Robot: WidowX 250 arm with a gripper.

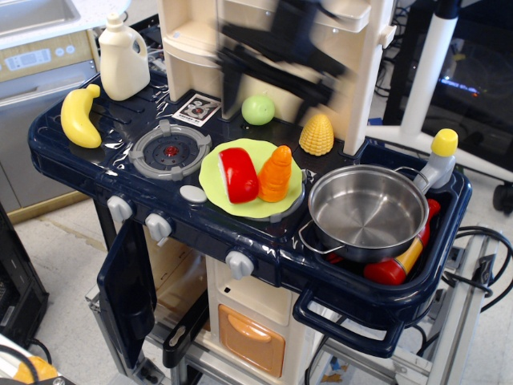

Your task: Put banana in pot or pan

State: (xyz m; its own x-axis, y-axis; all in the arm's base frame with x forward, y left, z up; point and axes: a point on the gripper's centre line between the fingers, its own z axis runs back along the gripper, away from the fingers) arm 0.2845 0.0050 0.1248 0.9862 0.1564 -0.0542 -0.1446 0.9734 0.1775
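Note:
The yellow banana [78, 116] lies on the far left of the dark blue toy kitchen counter. The shiny steel pot [367, 210] sits in the sink recess at the right and holds nothing. My gripper [268, 90] is a dark motion-blurred shape high in front of the cream back panel, above the green ball and the plate. Its two fingers look spread apart and hold nothing. It is well to the right of the banana and to the upper left of the pot.
A lime-green plate [210, 172] holds a red piece [237, 174] and an orange carrot piece [276, 172]. A corn cob [317, 135], a green ball [258, 109], a cream jug [123, 58], a burner [170, 150] and sauce bottles [437, 156] stand around.

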